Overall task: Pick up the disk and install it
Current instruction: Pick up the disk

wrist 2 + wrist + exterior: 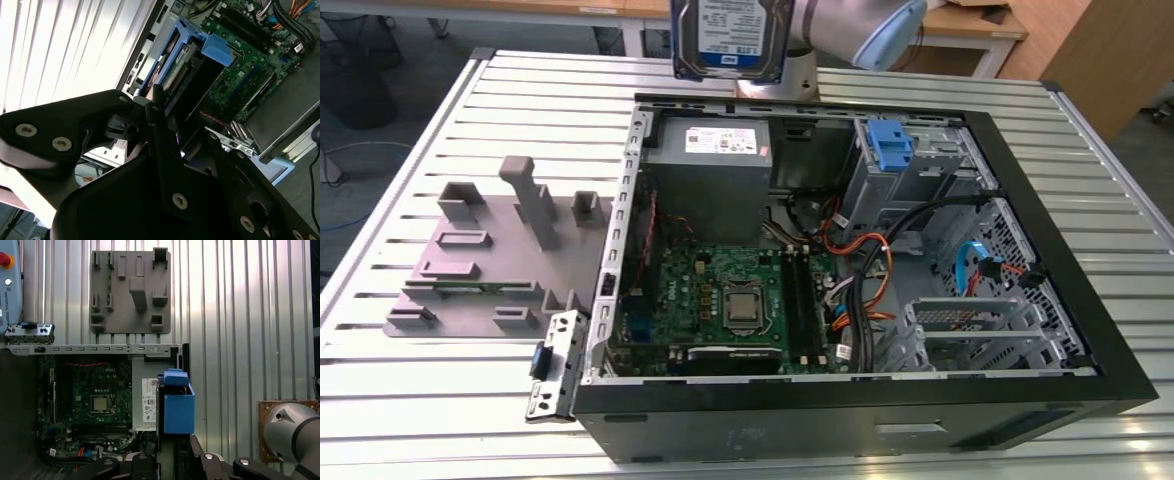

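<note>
The disk point(728, 38), a silver hard drive with a white-and-blue label and a blue carrier frame, hangs upright in the air above the far edge of the open computer case point(1062, 240). In the second wrist view my gripper point(167, 112) is shut on the disk point(175, 60), whose blue frame points toward the motherboard. In the first wrist view the disk point(178, 407) appears edge-on just beyond my gripper point(172, 452), over the case's wall beside the grey power-supply box point(148, 407).
Inside the case are the power-supply box point(714, 155), a motherboard point(720, 300), bundled cables point(867, 260) and a drive cage with a tall blue clip point(890, 145). A grey fixture plate point(480, 260) lies on the slatted table at the exterior view's left.
</note>
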Robot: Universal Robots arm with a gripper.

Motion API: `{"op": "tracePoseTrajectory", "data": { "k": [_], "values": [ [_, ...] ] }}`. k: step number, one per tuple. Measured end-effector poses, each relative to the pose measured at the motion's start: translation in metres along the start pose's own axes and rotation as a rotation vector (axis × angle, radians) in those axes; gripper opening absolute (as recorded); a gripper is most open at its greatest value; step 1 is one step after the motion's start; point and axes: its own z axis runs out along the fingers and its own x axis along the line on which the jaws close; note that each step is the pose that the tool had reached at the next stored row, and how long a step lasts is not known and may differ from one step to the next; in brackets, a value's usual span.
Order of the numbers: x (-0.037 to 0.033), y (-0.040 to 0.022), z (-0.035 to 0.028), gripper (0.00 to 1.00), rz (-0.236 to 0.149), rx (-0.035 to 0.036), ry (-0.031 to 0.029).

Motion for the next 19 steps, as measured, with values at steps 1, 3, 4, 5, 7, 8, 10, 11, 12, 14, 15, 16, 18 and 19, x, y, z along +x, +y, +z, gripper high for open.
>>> {"op": "tracePoseTrajectory", "data": {
  "k": [1, 3, 4, 5, 7, 8, 10, 11, 12, 14, 15, 16, 18, 19],
  "values": [
    [0.0, -0.001, -0.0001, 0.35, 0.0, -0.0001, 0.0002],
    [0.0, -0.0014, 0.0, 0.35, 0.0, 0.0, 0.0],
    [0.0, -0.0015, 0.0, 0.35, 0.0, 0.0, -0.0001],
    [-0.0001, -0.0015, 0.0, 0.35, 0.0, 0.0, -0.0002],
    [0.0, -0.0016, 0.0, 0.35, 0.0, 0.0, -0.0002],
    [0.0005, -0.0017, 0.0, 0.35, 0.0, -0.0001, -0.0001],
    [0.0022, -0.002, 0.0, 0.35, 0.0, 0.0, -0.0002],
    [0.0033, -0.0022, -0.0001, 0.35, 0.0, 0.0, -0.0002],
    [0.0045, -0.0025, -0.0001, 0.35, 0.0, 0.0, -0.0002],
    [0.0071, -0.003, -0.0001, 0.35, 0.0, -0.0001, -0.0001],
    [0.0085, -0.0031, -0.0001, 0.35, 0.0, -0.0001, -0.0001],
    [0.0101, -0.0033, -0.0001, 0.35, 0.0, -0.0001, -0.0001],
    [0.0138, -0.0037, -0.0001, 0.35, 0.0, 0.0, -0.0002],
    [0.0159, -0.0039, -0.0002, 0.35, 0.0, 0.0, -0.0002]
  ]
}}
